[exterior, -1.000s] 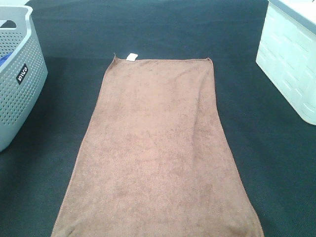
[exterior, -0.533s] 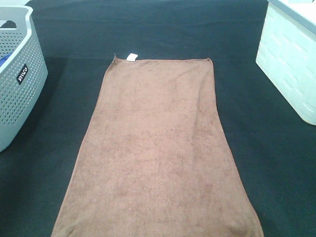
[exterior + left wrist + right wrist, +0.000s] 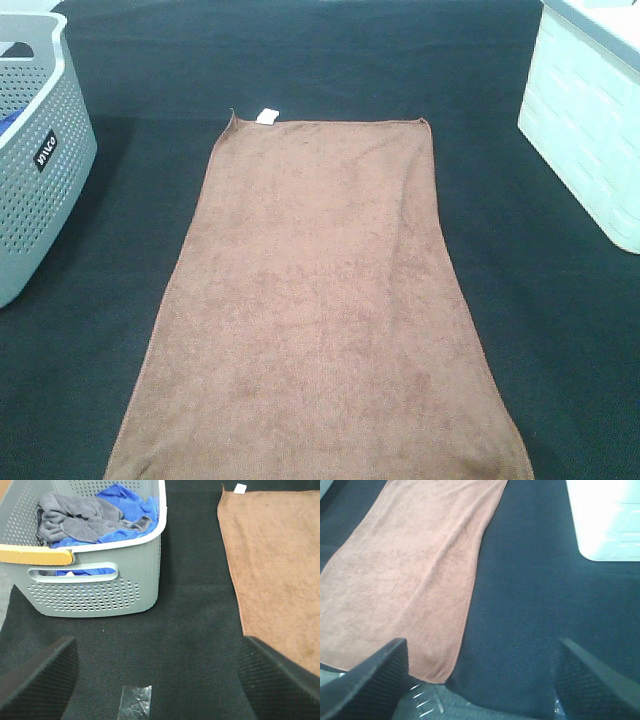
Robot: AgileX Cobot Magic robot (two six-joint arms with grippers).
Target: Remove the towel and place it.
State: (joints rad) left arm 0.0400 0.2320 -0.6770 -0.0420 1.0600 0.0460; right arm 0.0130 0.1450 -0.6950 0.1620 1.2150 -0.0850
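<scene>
The brown fuzzy towel (image 3: 320,300) lies flat and spread out lengthwise on the black table cloth (image 3: 540,300), with its white tag (image 3: 266,115) at the far left corner. It also shows in the left wrist view (image 3: 280,570) and the right wrist view (image 3: 410,570). Neither gripper shows in the exterior high view. My left gripper (image 3: 155,680) is open and empty above bare cloth, between the grey basket and the towel's edge. My right gripper (image 3: 480,680) is open and empty above the cloth, beside the towel's near right corner.
A grey perforated basket (image 3: 30,170) stands at the left, holding grey and blue cloths (image 3: 95,515). A white crate (image 3: 590,120) stands at the right. A strip of clear tape (image 3: 135,702) lies on the cloth near the left gripper.
</scene>
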